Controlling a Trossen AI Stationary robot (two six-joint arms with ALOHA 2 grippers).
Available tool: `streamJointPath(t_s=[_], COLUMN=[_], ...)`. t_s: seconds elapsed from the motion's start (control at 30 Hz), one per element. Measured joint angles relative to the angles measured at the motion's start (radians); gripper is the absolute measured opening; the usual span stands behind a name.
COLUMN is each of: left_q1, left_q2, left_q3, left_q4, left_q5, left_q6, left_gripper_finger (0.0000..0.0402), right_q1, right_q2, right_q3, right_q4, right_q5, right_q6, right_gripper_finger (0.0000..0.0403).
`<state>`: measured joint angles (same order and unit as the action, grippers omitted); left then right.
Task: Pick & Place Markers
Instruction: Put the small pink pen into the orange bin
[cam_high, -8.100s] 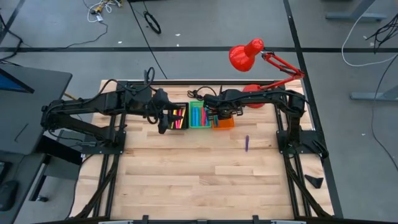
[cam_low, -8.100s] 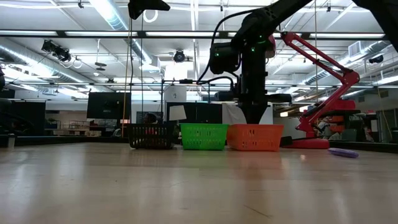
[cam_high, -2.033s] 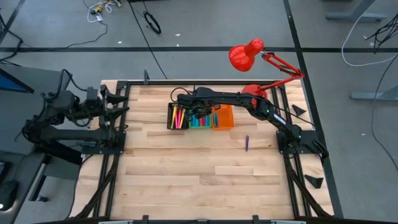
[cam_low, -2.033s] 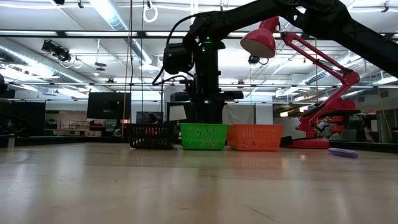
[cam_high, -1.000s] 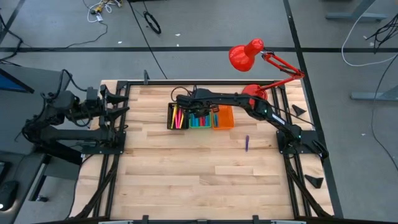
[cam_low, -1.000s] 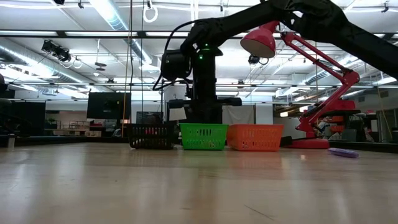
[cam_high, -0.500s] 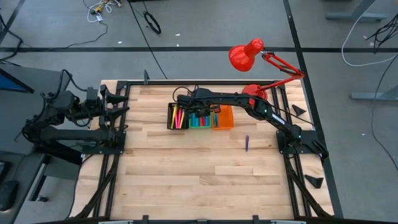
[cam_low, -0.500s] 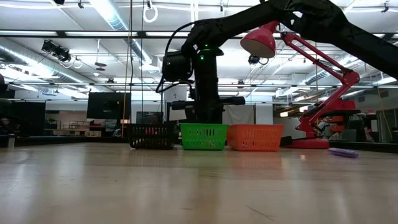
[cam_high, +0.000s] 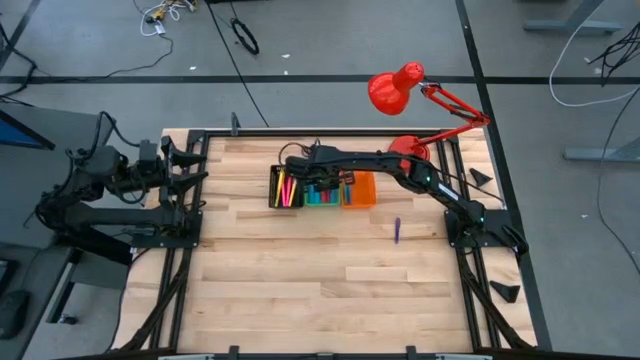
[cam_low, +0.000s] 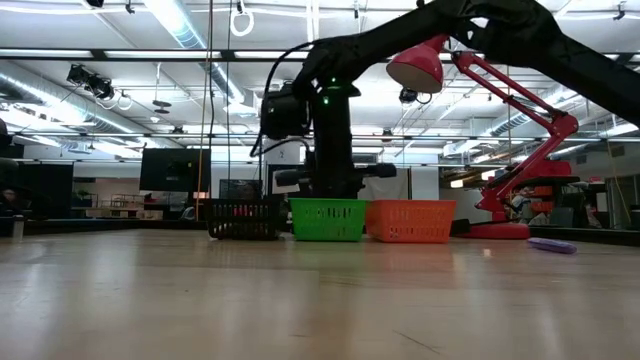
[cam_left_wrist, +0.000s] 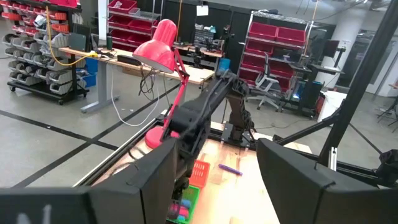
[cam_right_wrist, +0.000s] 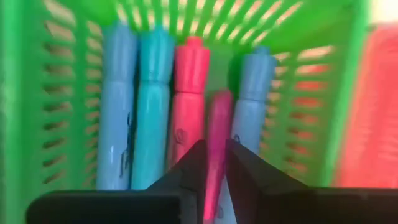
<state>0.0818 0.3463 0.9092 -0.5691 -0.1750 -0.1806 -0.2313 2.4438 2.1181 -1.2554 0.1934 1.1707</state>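
My right gripper (cam_high: 318, 186) (cam_low: 335, 186) points down over the green bin (cam_high: 322, 196) (cam_right_wrist: 25, 93) and is shut on a pink marker (cam_right_wrist: 218, 121). Below it, blue, teal and pink-red markers (cam_right_wrist: 152, 106) lie side by side on the bin's floor. More pink and yellow markers (cam_high: 287, 188) lie in the black bin (cam_high: 274, 187). One purple marker (cam_high: 397, 231) (cam_low: 552, 245) lies flat on the table to the right. My left gripper (cam_high: 198, 166) (cam_left_wrist: 214, 186) waits open, off the table's left edge. My right gripper pinches the pink marker between its two fingers (cam_right_wrist: 186, 168), coming from above and pointing down into the green bin. The fingers lie along the marker. Its free end (cam_right_wrist: 220, 98) sticks out beyond the fingertips over the markers in the bin. Whether it touches them, I cannot tell.
Black, green and orange bins (cam_low: 408, 221) stand in a row near the table's far edge. A red desk lamp (cam_high: 400, 88) stands at the far right corner, with its shade above the bins. Bare wood (cam_high: 300, 280) covers the near half of the table.
My right gripper has come down toward the green bin and shifted slightly toward the table's left, still shut on the pink marker. The left arm has risen and drawn back from the bins past the table's left edge.
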Motion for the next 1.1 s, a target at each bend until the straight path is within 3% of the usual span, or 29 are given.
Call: streamJointPath(t_s=[0.37, 0.63, 1.1], left_q1=[0.0, 0.0, 0.0], left_q2=[0.0, 0.0, 0.0], left_q3=[0.0, 0.0, 0.0], left_q4=[0.0, 0.0, 0.0], left_q5=[0.0, 0.0, 0.0], left_q6=[0.0, 0.0, 0.0], left_gripper_finger=[0.0229, 0.0229, 0.0229], right_q1=[0.015, 0.0, -0.011], right_q2=[0.002, 0.0, -0.001], right_q3=[-0.037, -0.037, -0.092], right_q4=[0.048, 0.092, 0.123], right_q5=[-0.02, -0.109, -0.097], right_q6=[-0.004, -0.054, -0.087], right_gripper_finger=[0.0052, 0.0052, 0.0047])
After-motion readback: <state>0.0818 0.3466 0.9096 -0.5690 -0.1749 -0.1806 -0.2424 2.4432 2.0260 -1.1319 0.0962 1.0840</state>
